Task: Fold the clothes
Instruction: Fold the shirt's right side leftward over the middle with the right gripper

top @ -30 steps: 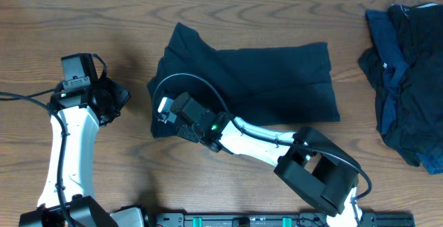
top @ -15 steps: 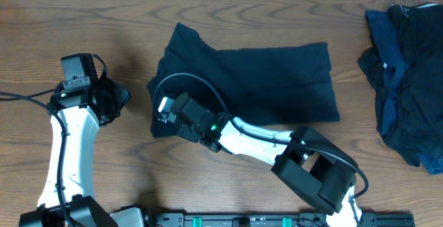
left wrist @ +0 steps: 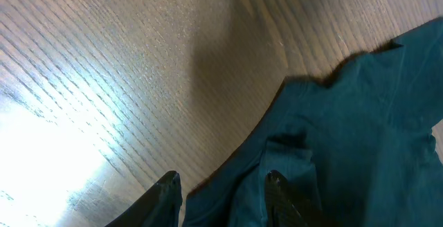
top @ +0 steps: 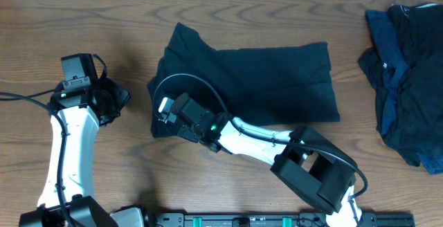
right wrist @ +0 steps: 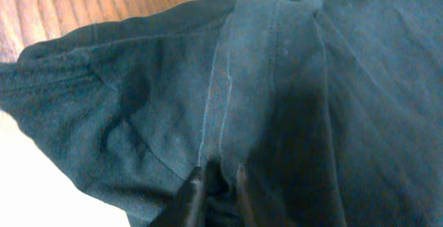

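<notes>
Barely anything has moved: the right end effector [right wrist: 218,180] pinches a thin fold of the dark shirt [top: 263,82], which could slip free. The left end effector [left wrist: 221,183] hangs spread, empty.

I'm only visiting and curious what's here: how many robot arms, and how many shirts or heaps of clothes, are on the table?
Robot arms: 2, left arm, right arm.
Spread shirts: 1, the dark shirt.
Clothes heaps: 1, the crumpled heap; the pieces in it cannot be counted.
Total: 4.
</notes>
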`<state>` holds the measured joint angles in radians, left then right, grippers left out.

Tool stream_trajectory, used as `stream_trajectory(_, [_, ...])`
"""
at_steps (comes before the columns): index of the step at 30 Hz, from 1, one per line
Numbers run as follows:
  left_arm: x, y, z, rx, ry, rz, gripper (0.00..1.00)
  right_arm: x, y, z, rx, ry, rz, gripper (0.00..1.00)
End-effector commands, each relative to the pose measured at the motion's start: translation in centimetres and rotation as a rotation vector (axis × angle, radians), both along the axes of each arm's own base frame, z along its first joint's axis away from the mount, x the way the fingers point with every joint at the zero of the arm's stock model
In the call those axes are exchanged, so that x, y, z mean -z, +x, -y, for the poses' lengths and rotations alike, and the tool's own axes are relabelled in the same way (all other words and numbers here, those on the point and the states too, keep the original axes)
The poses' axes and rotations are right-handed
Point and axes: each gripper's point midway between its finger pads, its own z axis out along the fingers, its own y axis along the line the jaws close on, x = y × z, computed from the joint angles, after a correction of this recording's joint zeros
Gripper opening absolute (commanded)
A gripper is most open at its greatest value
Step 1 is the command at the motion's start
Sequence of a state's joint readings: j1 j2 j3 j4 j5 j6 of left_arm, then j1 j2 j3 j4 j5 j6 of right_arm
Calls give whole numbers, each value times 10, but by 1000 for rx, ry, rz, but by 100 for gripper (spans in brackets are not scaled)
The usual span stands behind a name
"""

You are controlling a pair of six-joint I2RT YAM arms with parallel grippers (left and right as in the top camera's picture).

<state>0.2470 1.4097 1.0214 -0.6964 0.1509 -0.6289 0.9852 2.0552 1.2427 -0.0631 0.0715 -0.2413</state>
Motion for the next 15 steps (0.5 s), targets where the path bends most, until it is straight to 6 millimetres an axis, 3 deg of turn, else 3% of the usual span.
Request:
stream_trajectory(1, [0,-2,-2,-3,5,-4,41,0,4,-1,15,4,2,5])
stream_trajectory(2, [1,-2,-2,-3,5,-6,41,0,4,-1,15,4,3,1])
stream_trajectory(8, [1,-3,-1,-3,4,-10,41,0,5,-1,18,4,7,1])
stream_trajectory(15, [1,-3,-1,-3,3,-10,41,-21,31,3,126,-7,87,1])
